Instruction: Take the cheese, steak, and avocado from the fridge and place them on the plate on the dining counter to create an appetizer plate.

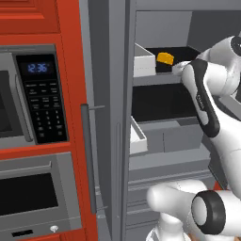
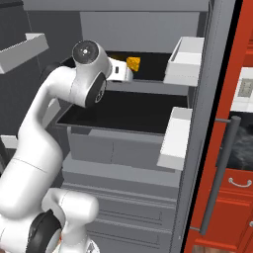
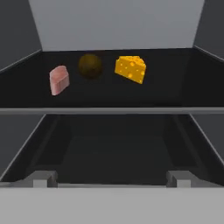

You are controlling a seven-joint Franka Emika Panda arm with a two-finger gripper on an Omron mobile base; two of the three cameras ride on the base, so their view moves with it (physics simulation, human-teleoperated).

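Note:
The fridge [image 1: 160, 28] stands open. On its upper black shelf [image 3: 175, 87] sit a pink steak piece [image 3: 58, 80] at the left, a dark round avocado [image 3: 90, 65] in the middle, and the yellow-orange cheese [image 3: 130, 68] at the right. The same cheese [image 1: 164, 58] [image 2: 133, 63] lies just beyond my white hand. My gripper [image 3: 111, 179] is open, level with the shelf's front edge and short of all three foods. Nothing is between its fingertips [image 3: 43, 178]. The plate and the dining counter are out of view.
White door bins [image 1: 143, 63] [image 2: 185, 62] hang on both sides of the opening. A second black shelf [image 2: 133, 111] and grey drawers [image 2: 123, 148] lie below. A microwave [image 1: 40, 96] and oven [image 1: 33, 195] fill the red column on the left.

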